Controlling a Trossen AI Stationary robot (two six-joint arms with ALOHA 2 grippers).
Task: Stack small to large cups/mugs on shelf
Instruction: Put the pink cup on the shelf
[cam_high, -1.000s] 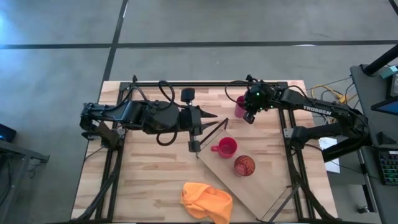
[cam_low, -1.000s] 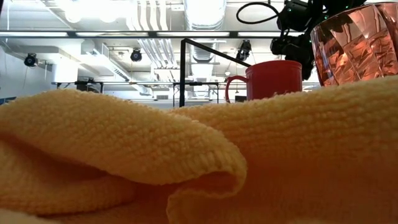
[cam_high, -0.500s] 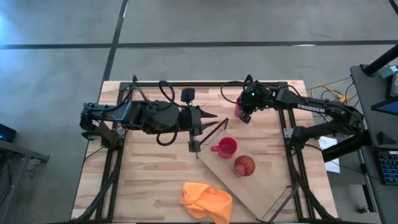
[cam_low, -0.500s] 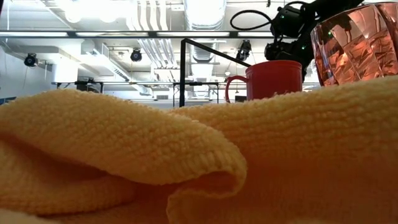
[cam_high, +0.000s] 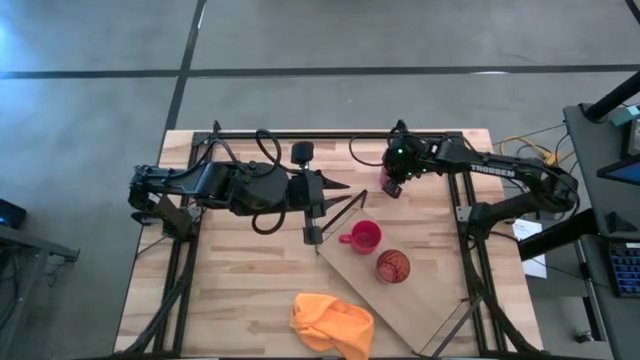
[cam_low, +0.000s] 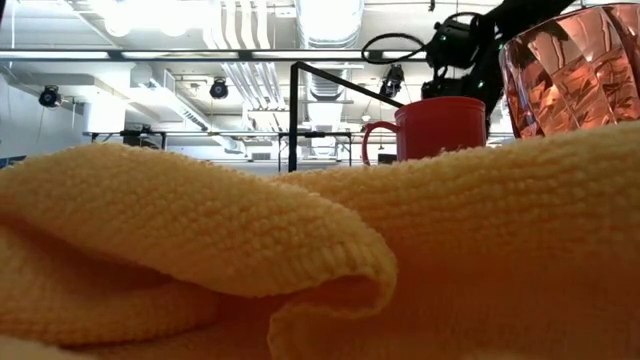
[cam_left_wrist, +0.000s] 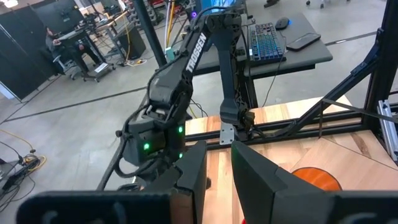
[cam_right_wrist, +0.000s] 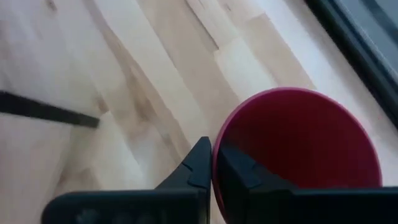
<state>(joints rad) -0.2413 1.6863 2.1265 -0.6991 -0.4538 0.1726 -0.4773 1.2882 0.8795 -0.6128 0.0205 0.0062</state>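
Observation:
The magenta-pink cup stands at the far side of the table, its mouth up. My right gripper is over it, shut on its rim. The red mug and the orange tumbler stand upright on the plywood shelf, which lies flat on the table. The shelf's black wire frame rises at its left end. My left gripper waits left of the shelf, holding nothing, its fingers a narrow gap apart. My right gripper pinches the pink cup's rim on the side toward the table's front. One finger is inside the cup and one finger is outside. The fingers come from above, pointing down. I cannot tell whether the cup's base still rests on the table.
A crumpled yellow-orange cloth lies near the table's front edge and fills most of the low view. Black frame rails run along the table's far edge and sides. Bare tabletop lies left of the shelf.
My right gripper has gone toward the table's left edge, from just right of the pink cup to over its rim. The cup, the mug, the tumbler and the shelf stay where they were.

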